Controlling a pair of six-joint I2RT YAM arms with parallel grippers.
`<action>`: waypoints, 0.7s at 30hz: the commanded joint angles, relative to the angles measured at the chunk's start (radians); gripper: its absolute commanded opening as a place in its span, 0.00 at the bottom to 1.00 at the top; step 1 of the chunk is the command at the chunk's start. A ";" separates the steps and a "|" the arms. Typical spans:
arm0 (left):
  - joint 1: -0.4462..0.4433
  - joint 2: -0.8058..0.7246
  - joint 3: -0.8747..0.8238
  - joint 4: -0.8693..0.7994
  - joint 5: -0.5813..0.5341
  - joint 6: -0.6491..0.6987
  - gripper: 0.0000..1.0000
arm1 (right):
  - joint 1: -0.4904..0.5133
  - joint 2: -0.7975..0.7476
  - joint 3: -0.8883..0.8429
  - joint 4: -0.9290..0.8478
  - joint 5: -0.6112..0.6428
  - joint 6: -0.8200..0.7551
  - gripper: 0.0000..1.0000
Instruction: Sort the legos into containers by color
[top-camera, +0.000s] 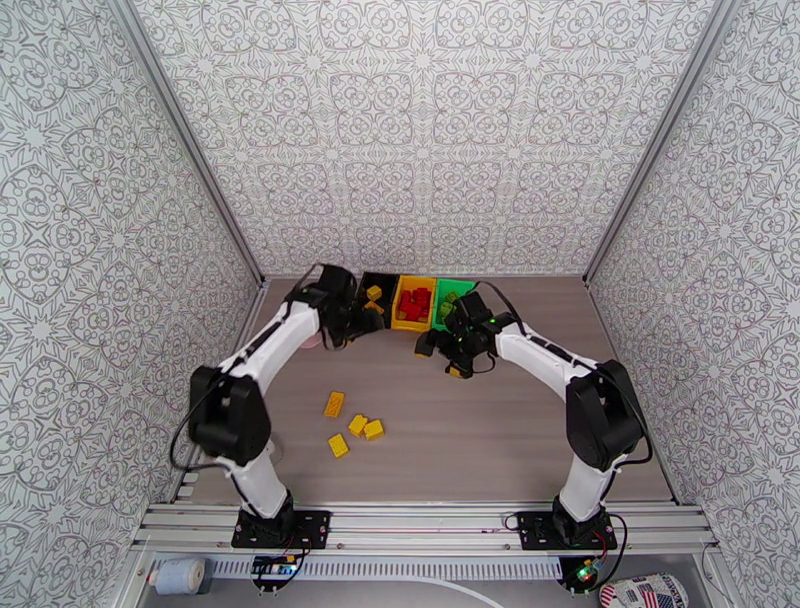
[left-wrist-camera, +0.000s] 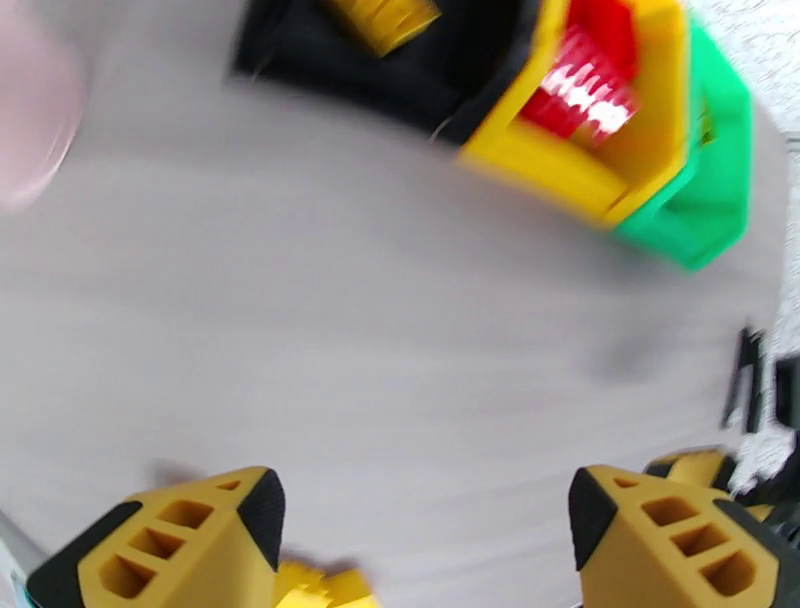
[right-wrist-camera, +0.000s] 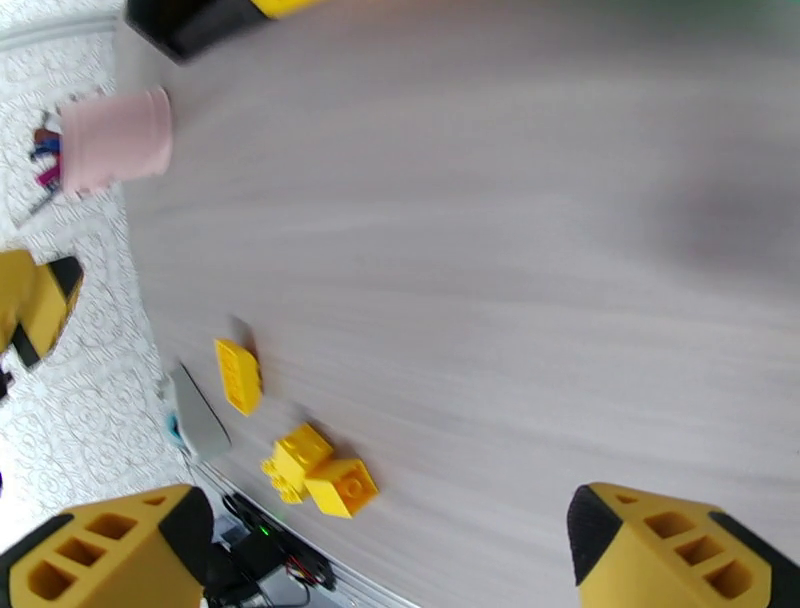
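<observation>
Left wrist view, blurry: left gripper (left-wrist-camera: 430, 545) has its fingers (left-wrist-camera: 190, 540) spread wide with nothing between them, hanging over bare counter (left-wrist-camera: 350, 330). The three bins sit in a row at the top, touching side to side: black bin (left-wrist-camera: 420, 85), yellow bin (left-wrist-camera: 560, 165), green bin (left-wrist-camera: 715, 190). A yellow brick (left-wrist-camera: 385, 18) lies in the black bin and red bricks (left-wrist-camera: 590, 85) in the yellow bin. Pink cup (left-wrist-camera: 30, 110) is a smear at the left edge.

Right wrist view: right gripper (right-wrist-camera: 400, 555) is also spread wide and empty above the counter. Loose yellow bricks (right-wrist-camera: 342, 487) lie on the counter at lower left, one flat piece a bit apart and the others bunched together and touching. The pink cup stands upper left with pens in it, near a corner of the black bin.

Top view: the bins line the far edge of the counter. The left gripper is just beside the black bin and the right gripper is near the green bin. Four loose yellow bricks lie in the near-middle, well apart from the bins. The green bin's contents are too small to tell.
</observation>
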 joint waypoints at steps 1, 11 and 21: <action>0.009 -0.098 -0.156 0.003 -0.076 -0.016 0.85 | 0.050 0.051 0.028 -0.056 0.006 -0.054 0.99; 0.000 -0.293 -0.470 0.000 -0.075 -0.073 0.94 | 0.180 0.124 0.089 -0.016 0.004 -0.003 0.99; -0.064 -0.262 -0.533 -0.002 -0.102 -0.067 0.95 | 0.197 0.064 0.012 -0.005 0.034 0.014 0.99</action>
